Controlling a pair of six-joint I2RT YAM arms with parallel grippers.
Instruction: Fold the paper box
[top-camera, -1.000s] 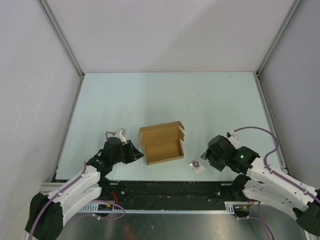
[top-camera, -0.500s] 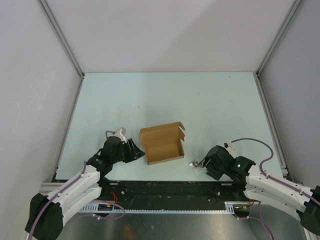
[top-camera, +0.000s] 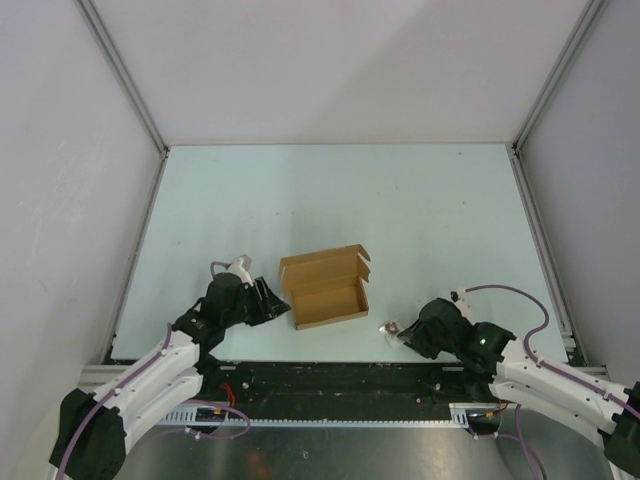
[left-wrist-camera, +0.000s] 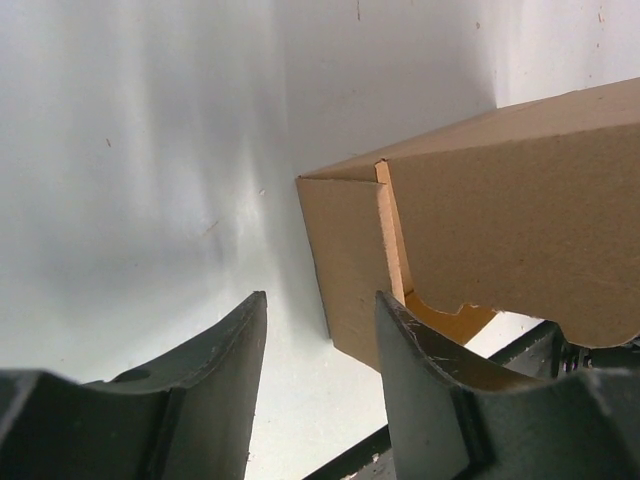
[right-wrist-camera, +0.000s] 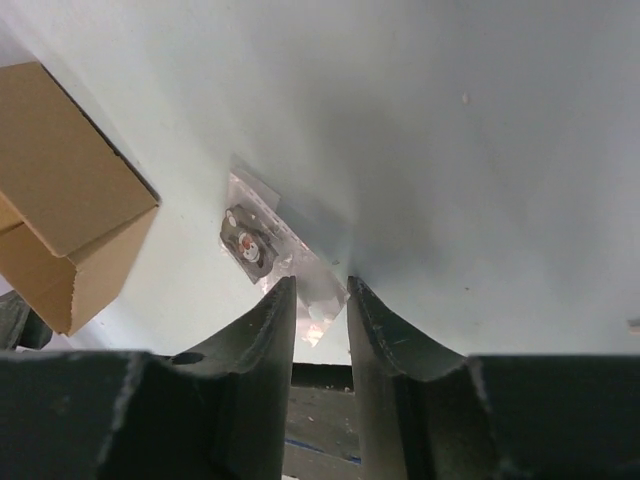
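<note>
Standing open — matte brown paper box (top-camera: 322, 290)

The paper box (top-camera: 323, 290) is matt cardboard, the packet (right-wrist-camera: 275, 255) glossy plastic.

Table (top-camera: 350, 190): paper box (top-camera: 325, 290), clear packet (top-camera: 391, 328) (near edge).

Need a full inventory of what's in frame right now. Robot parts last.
paper box: 1, brown, mid-table toward the near edge, lid not closed
packet: 1, clear plastic with a small grey round item inside, flat on the table right of the box
table: 1, pale blue-green, under everything
walls: 3, white, left, back, right
left arm, right arm: 1 each, white and black, near edge
left gripper: 1, black, open, at the box's left end
right gripper: 1, black, fingers astride the packet's corner, grip unclear
</note>
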